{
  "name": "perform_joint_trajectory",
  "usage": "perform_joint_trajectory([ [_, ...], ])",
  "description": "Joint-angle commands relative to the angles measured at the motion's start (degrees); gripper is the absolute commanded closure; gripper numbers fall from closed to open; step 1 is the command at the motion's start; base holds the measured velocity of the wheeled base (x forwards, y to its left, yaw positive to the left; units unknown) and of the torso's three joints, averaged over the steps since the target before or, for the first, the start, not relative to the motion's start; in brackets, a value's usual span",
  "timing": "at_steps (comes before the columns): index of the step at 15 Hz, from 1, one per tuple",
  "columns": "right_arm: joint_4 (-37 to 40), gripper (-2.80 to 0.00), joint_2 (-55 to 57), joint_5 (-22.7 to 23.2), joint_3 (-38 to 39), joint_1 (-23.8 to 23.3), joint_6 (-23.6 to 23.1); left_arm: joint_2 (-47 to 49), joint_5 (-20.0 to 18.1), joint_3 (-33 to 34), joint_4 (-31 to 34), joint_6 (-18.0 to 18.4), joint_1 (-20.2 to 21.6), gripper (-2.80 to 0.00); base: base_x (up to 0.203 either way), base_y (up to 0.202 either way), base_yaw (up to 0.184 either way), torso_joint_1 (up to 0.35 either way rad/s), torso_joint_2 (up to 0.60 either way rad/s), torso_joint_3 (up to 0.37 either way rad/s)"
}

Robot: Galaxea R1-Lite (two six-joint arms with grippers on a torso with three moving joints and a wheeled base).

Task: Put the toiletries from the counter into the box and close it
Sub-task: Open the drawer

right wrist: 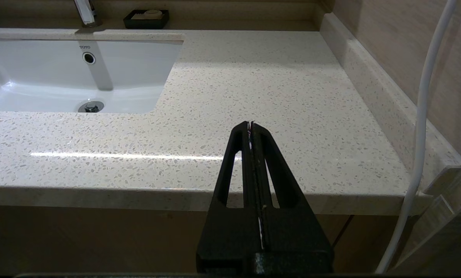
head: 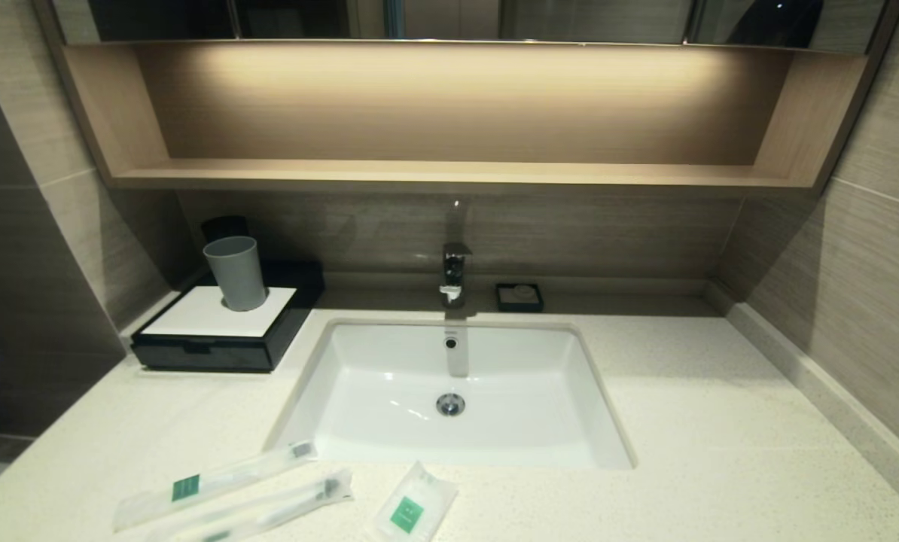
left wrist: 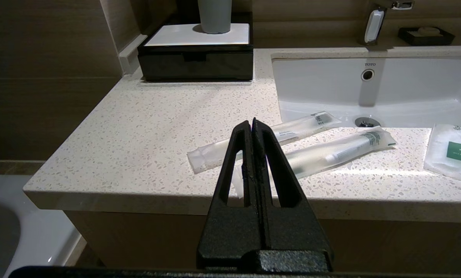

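Two clear-wrapped toothbrush packets (head: 216,480) (head: 269,508) and a white sachet (head: 413,504) with green labels lie on the cream counter (head: 683,421) at its front edge, left of centre. They also show in the left wrist view: the packets (left wrist: 300,127) (left wrist: 342,150) and the sachet (left wrist: 452,152). The black box (head: 216,331) with a white top stands at the back left, its drawer closed (left wrist: 195,61). My left gripper (left wrist: 251,121) is shut and empty, in front of the counter edge near the packets. My right gripper (right wrist: 249,124) is shut and empty, at the counter's front right.
A grey cup (head: 236,272) stands on the box. The white sink (head: 457,391) fills the middle, with a chrome tap (head: 455,275) and a black soap dish (head: 519,296) behind it. A white cable (right wrist: 419,135) hangs by the right wall. A wooden shelf (head: 449,177) runs above.
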State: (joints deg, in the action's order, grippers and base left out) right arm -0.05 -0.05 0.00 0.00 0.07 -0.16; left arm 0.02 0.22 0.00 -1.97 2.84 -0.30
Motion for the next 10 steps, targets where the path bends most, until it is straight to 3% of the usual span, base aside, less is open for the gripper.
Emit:
perform_joint_trajectory([
  [1, 0.0, 0.0, 0.0, 0.0, 0.1, 0.0, 0.0, 0.0, 0.0, 1.1, 0.1, 0.4, 0.0, 0.0, 0.0, 0.0, 0.0, 0.0, 0.0, 0.0],
  [10, 0.0, 0.0, 0.0, 0.0, 0.1, 0.0, 0.0, 0.0, 0.1, 1.1, 0.2, 1.0, 0.0, 0.0, 0.0, 0.0, 0.0, 0.0, 0.0, 0.0],
])
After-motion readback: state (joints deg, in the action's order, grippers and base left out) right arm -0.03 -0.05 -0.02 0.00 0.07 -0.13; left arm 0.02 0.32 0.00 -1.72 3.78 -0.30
